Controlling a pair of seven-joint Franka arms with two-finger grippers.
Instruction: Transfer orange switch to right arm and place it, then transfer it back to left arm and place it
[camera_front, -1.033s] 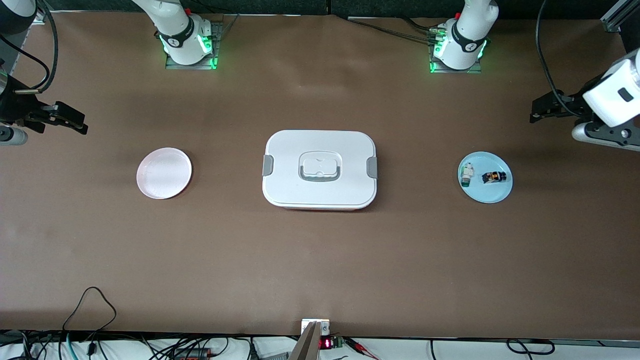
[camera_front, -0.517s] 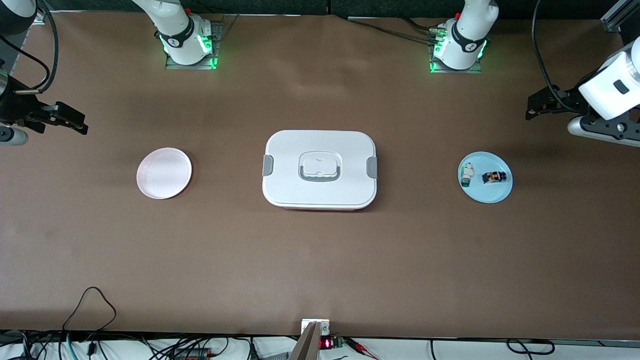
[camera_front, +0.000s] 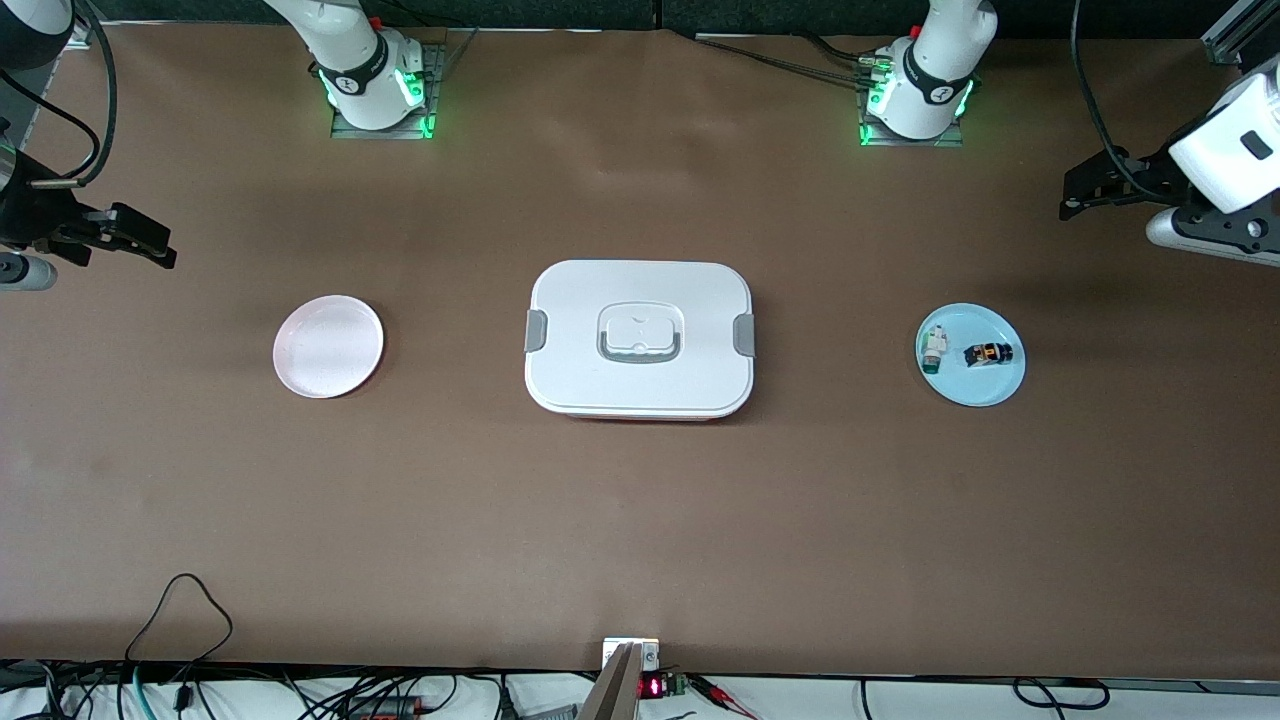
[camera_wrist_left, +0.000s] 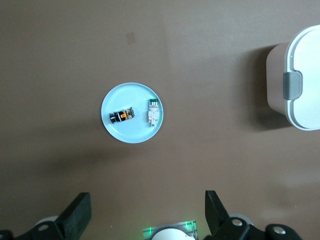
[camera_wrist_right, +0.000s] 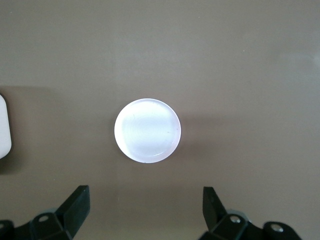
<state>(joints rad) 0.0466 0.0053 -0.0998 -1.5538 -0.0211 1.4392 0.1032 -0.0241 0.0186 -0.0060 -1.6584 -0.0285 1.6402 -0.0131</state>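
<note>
The tabletop (camera_front: 640, 520) has a matt brown covering. The box (camera_front: 640, 290) is smooth white plastic with grey plastic clips. The pink plate (camera_front: 328, 346) and the blue plate (camera_front: 985, 385) look like smooth plastic. The end effector fingers (camera_wrist_left: 77, 212) are matt black

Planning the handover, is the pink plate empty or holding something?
Empty: the pink plate shows only its bare surface in the front and right wrist views.

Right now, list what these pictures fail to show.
- Black-and-orange switch on the blue plate: markings too small, front and left wrist views.
- Box: contents hidden by its closed lid; cut off by the edge in both wrist views.
- Left gripper and right gripper: arms cut off by the front view's edges.
</note>
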